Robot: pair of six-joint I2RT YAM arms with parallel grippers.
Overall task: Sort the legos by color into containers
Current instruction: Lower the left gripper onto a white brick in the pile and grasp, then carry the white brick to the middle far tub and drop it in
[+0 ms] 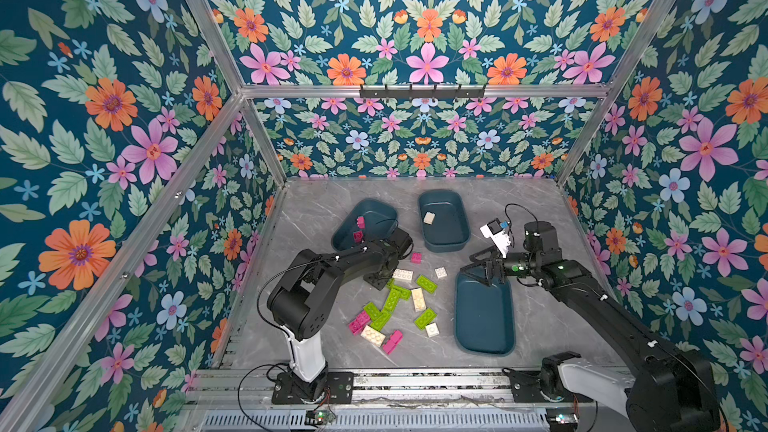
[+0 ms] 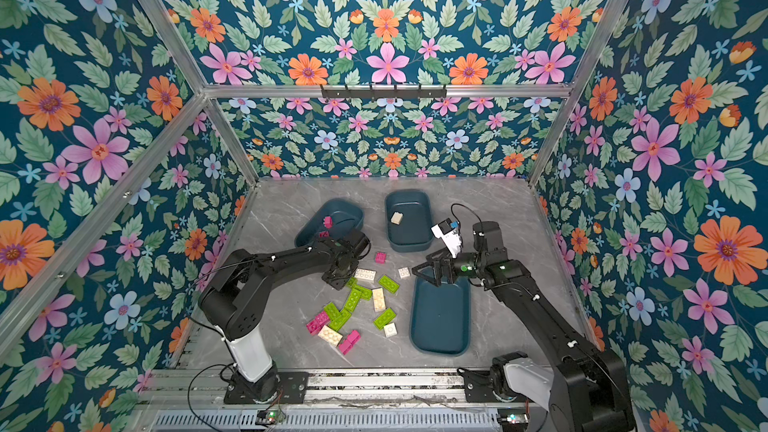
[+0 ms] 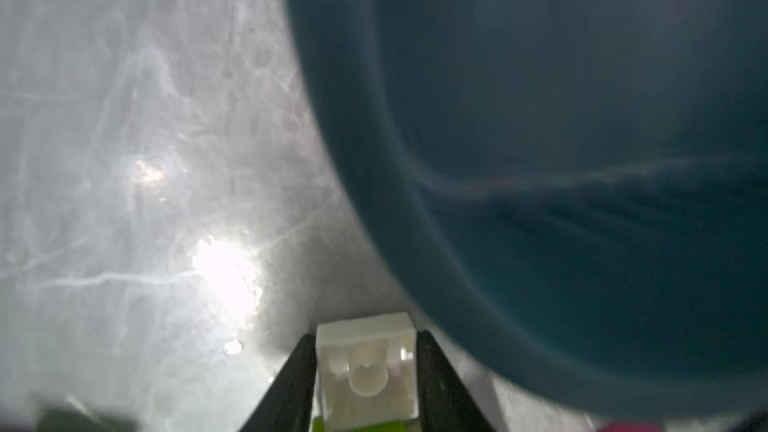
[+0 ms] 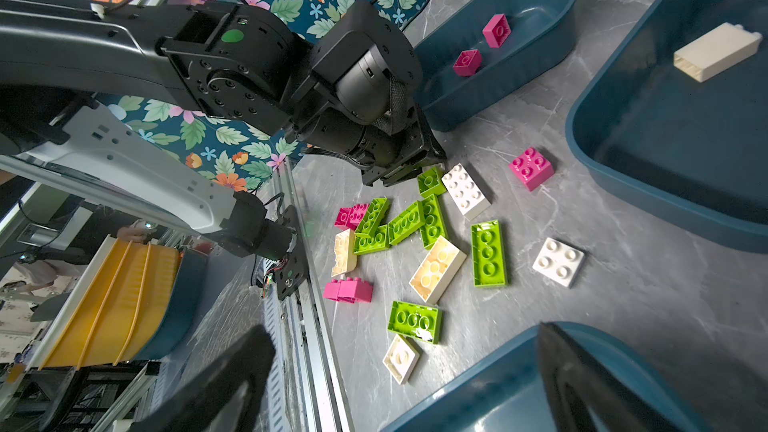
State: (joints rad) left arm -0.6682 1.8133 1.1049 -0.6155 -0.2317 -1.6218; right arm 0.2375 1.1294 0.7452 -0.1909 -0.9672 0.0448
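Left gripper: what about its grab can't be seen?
Left wrist view: left gripper clamps a small cream-white plastic brick; lime green piece beneath cut off by the edge; dark teal plastic tub blurred.
Both top views: jaws hidden under the wrist.
Right wrist view: brick hidden behind the gripper.

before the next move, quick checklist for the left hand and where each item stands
1. Grip: ok, the left hand has a finger against each side of the held cream brick.
2. Load free of neighbours: cannot tell, a green brick shows right beside it.
3. Room at the target: ok, the cream tub holds only one oblong cream brick.
4. Other arm clear: ok, the right hand is open above the near right tub.
5. Sorting so far: ok, the pink tub holds only two pink bricks.
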